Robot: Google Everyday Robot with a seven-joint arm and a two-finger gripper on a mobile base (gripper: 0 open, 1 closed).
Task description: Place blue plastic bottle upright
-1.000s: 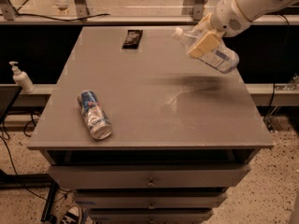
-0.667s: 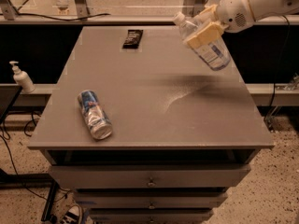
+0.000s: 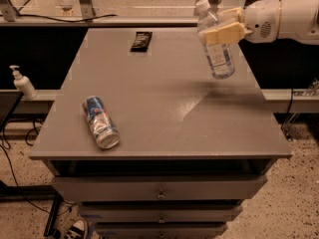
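Note:
The blue plastic bottle (image 3: 215, 43) is clear, with a white cap and a blue-and-white label. It hangs in the air above the right rear part of the grey table (image 3: 164, 98), nearly upright, cap at the top and tilted a little to the left. My gripper (image 3: 223, 28) comes in from the right on a white arm and is shut on the bottle's upper body, its tan fingers (image 3: 224, 34) wrapped around it. The bottle's base is clear of the tabletop.
A blue and silver drink can (image 3: 100, 122) lies on its side at the table's front left. A small black packet (image 3: 141, 41) lies at the rear. A white pump dispenser (image 3: 22, 82) stands on a ledge to the left. Drawers sit below the tabletop.
The bottle has swung from a slanted, nearly lying pose to nearly upright in my gripper. The arm has risen a little.

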